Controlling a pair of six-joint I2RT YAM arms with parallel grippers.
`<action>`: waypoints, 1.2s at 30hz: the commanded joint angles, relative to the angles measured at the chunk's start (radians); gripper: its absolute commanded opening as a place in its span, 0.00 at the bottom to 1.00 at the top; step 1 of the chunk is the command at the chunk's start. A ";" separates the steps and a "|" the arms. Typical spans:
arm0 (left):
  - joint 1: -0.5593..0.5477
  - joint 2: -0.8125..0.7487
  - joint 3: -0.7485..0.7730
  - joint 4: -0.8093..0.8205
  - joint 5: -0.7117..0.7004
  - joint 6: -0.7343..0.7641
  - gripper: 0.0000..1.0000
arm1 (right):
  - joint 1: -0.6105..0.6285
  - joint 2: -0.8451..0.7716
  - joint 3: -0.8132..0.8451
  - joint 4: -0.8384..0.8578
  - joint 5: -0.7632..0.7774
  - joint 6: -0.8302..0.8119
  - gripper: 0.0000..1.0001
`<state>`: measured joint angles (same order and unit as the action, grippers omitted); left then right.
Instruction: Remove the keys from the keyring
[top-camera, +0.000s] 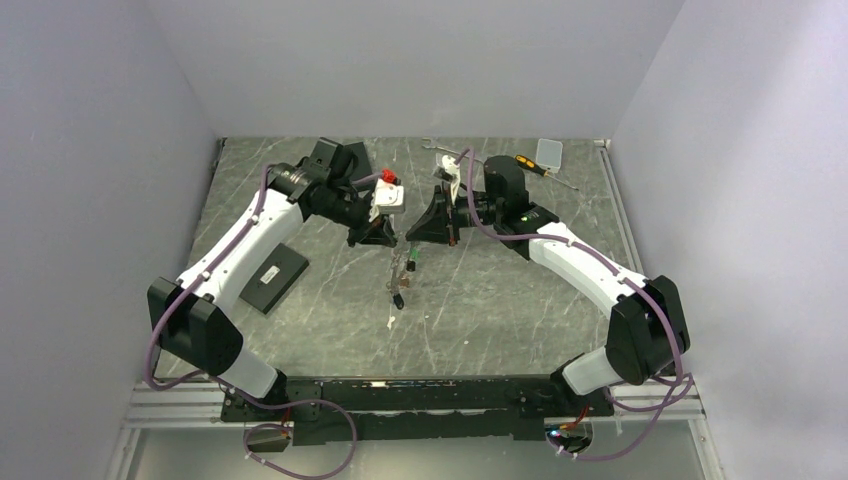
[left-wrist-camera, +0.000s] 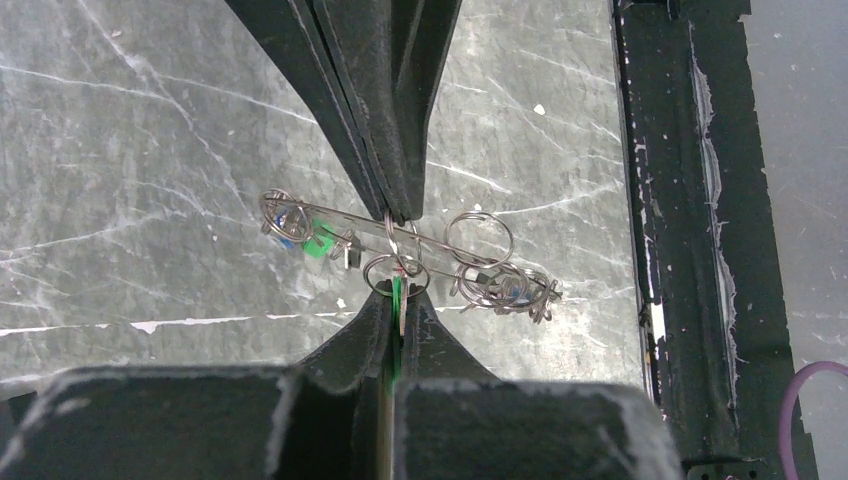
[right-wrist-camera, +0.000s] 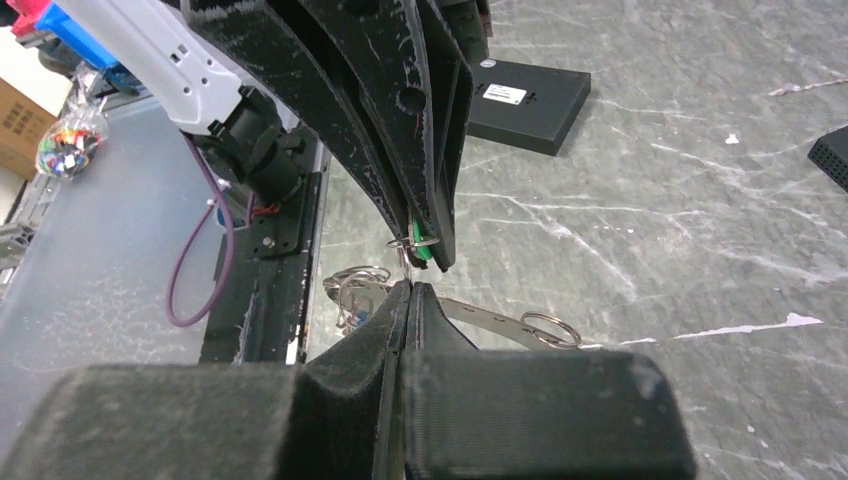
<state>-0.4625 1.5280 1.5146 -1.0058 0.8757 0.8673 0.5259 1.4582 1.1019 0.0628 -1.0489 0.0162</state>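
1. The fingers (left-wrist-camera: 365, 335) of the left gripper (left-wrist-camera: 398, 308) are clenched tip to tip on a green-tagged key (right-wrist-camera: 424, 253). The green plastic shows in the seam between them.
2. The fingers (right-wrist-camera: 375, 330) of the right gripper (right-wrist-camera: 408, 292) are clenched as well, apparently grasping the keyring (left-wrist-camera: 360, 228). It shows as a thin grey band, seen nearly edge-on, running between the two sets of tips.
3. In the left wrist view the right gripper comes in from 12 o'clock and the left from 6 o'clock, almost touching.
4. The step in hand looks like working this one key off. I judge it goes best with the right gripper holding the band steady while the left slides the key's small loop along the wire to the opening, rather than pulling straight away.
5. The other keys (left-wrist-camera: 305, 238), tagged blue and green, sit on the band at 9 o'clock, and a knot of split rings (left-wrist-camera: 500, 285) hangs at 4 o'clock. Either could snag or swing.
6. In the top view, a black box (top-camera: 275, 277) lies on the table (top-camera: 500, 300) at 8 o'clock from the grippers. A wrench (top-camera: 437, 145) lies at 12 o'clock and a screwdriver (top-camera: 530, 165) at 2 o'clock, all well apart.
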 joint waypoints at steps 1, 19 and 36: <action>-0.008 -0.025 -0.020 -0.015 0.020 -0.009 0.00 | -0.015 -0.021 0.013 0.132 -0.016 0.054 0.00; -0.019 -0.021 -0.034 0.019 0.022 -0.061 0.00 | -0.017 -0.010 -0.020 0.190 0.052 0.103 0.00; -0.019 0.002 -0.077 0.227 -0.066 -0.320 0.00 | -0.054 -0.002 -0.135 0.469 0.282 0.365 0.00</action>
<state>-0.4747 1.5291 1.4437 -0.8127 0.8120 0.6422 0.4881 1.4586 0.9718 0.3576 -0.8833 0.3038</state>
